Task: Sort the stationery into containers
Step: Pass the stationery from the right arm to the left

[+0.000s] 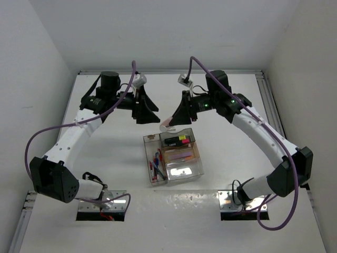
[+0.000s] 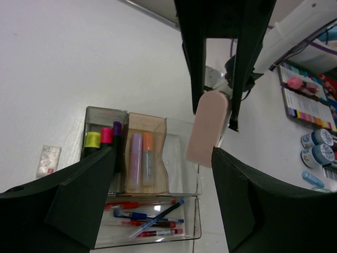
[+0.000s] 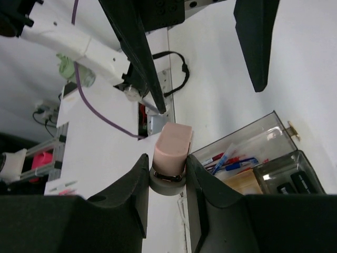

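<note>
Eraser [image 3: 174,141], pale pink, clamped by one end in right end effector [image 3: 167,161], held above bench [image 1: 116,158] just behind trays [image 1: 197,158]. Left end effector [image 2: 163,158] spread wide, empty, close by and facing it. Risks: grip covers only the eraser's end, so soft rubber could pivot or slip mid-move. Release from height may bounce it out of clear tray [image 2: 181,179]. End effectors near each other, so any inward swing means a clash.

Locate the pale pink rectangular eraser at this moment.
Top view, near centre: the pale pink rectangular eraser is clamped in the right gripper, just beyond the far edge of the clear plastic trays.
</note>
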Robot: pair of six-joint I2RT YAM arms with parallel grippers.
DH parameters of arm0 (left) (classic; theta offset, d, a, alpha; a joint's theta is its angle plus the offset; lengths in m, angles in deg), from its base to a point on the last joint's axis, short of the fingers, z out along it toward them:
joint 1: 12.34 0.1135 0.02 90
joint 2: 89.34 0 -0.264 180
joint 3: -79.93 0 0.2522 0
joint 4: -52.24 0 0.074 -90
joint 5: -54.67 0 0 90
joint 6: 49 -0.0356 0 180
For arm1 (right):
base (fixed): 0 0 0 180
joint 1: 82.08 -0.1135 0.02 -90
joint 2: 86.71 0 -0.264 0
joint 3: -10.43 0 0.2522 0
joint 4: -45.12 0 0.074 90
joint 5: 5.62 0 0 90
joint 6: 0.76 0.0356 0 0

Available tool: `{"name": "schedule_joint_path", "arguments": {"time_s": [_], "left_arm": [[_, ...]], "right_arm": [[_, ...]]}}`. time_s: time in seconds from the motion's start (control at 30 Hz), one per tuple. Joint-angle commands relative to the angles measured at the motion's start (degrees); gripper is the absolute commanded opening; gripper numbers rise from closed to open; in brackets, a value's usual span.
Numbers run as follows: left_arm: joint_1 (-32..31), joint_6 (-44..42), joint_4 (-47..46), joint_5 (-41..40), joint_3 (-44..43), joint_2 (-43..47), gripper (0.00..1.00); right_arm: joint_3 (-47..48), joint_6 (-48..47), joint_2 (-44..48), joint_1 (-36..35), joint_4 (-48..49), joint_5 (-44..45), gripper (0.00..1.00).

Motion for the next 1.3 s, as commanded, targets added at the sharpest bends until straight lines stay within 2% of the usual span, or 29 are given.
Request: {"name": "schedule_joint_path", "arguments": {"time_s": [0.0,0.3,0.5,0.7,0.87,1.03,1.13,1.27], "left_arm": [[-1.15,2.05,-3.3,5.19,-1.12,1.04,0.8],[-3.78,0.91,-1.73,7.22,-0.68,0.42,0.79],[-6.6,-6.64,3.9,4.33,-2.35,0.16,0.78],[-8.88,-10.43,7.68,1.6,-2.97,0.16,0.73],[-8.8,-9.91,7.6,2.2,-3.14,0.07,0.65],[-7.22,-7.8,6.02,4.58,-2.62,-0.37,0.62],[-6.95,-7.44,5.4,4.76,-2.44,-0.55,0.53],[-6.86,-7.09,5.22,4.32,-2.26,-0.55,0.31]], "right_arm": [[2.93,-6.13,1.33,-1.37,-2.69,-2.17,0.0],[3.55,-6.93,0.72,-2.07,-3.31,-1.91,0.0],[3.99,-6.58,0.37,-2.51,-3.05,-1.91,0.0],[4.26,-6.4,0.1,-2.69,-3.05,-1.82,0.0],[4.52,-7.54,-0.07,-3.13,-3.75,-1.47,0.0],[4.52,-9.03,-0.07,-3.74,-5.51,-1.38,0.0],[4.43,-9.3,0.01,-3.83,-5.86,-1.21,0.0],[4.52,-9.39,0.1,-3.83,-6.04,-0.94,0.0]]}}
